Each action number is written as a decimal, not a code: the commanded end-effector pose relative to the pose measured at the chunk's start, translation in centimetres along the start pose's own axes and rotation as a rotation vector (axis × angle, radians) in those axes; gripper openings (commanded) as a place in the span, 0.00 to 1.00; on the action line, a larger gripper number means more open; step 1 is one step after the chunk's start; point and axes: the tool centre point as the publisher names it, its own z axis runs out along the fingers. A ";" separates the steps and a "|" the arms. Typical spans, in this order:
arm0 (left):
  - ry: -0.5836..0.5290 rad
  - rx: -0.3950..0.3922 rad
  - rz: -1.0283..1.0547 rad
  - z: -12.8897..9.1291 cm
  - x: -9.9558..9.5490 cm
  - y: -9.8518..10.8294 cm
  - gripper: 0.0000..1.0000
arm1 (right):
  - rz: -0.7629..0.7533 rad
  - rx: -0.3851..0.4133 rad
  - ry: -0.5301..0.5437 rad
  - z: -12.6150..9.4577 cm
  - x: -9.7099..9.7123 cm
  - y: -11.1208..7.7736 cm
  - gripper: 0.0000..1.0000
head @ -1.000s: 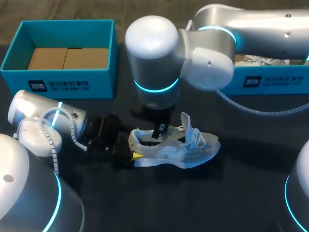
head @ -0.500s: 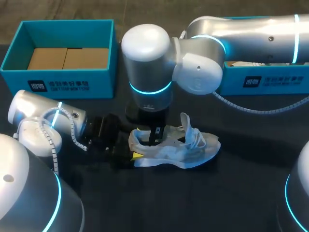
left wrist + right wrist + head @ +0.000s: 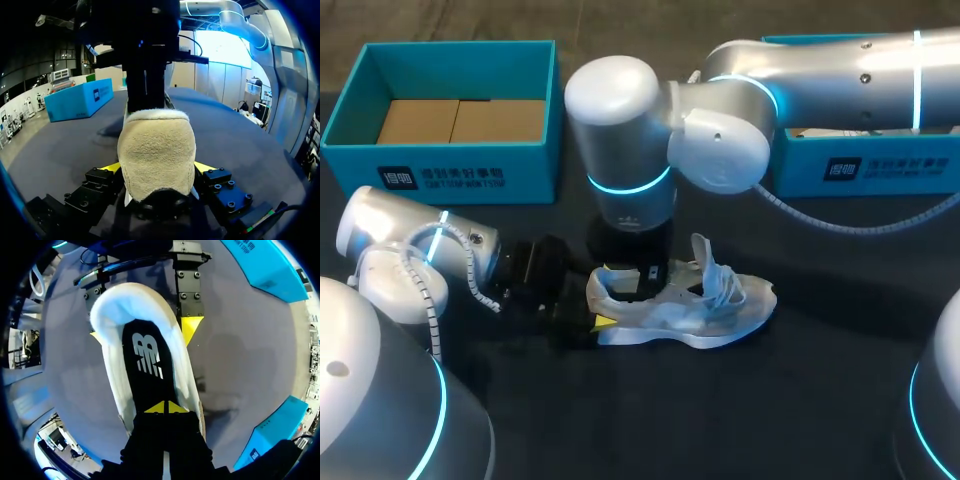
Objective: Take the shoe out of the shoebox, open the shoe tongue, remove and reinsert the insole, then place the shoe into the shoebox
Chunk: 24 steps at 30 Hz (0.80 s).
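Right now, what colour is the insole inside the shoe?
The insole is black with a white mark, clearest in the right wrist view.

1. You see the white shoe (image 3: 685, 310) on the dark table (image 3: 800, 400), toe to your right.
2. Your left gripper (image 3: 592, 318) is at its heel.
3. Your right gripper (image 3: 646, 275) stands in its opening.
4. The teal shoebox (image 3: 445, 160) is behind, left.
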 end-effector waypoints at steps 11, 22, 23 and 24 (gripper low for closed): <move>0.000 -0.003 0.000 0.2 0.0 0.3 0.00 | -0.008 -0.017 0.008 1.2 -0.2 -0.3 0.24; 0.000 -0.003 0.000 0.2 0.0 0.3 0.00 | -0.031 -0.037 0.018 2.4 -0.9 0.3 0.30; 0.000 -0.003 0.000 0.2 0.0 0.3 0.00 | -0.034 -0.037 0.022 2.5 -0.9 0.3 0.31; 0.000 -0.003 0.000 0.2 0.0 0.3 0.00 | -0.035 -0.037 0.024 2.7 -0.9 0.3 0.32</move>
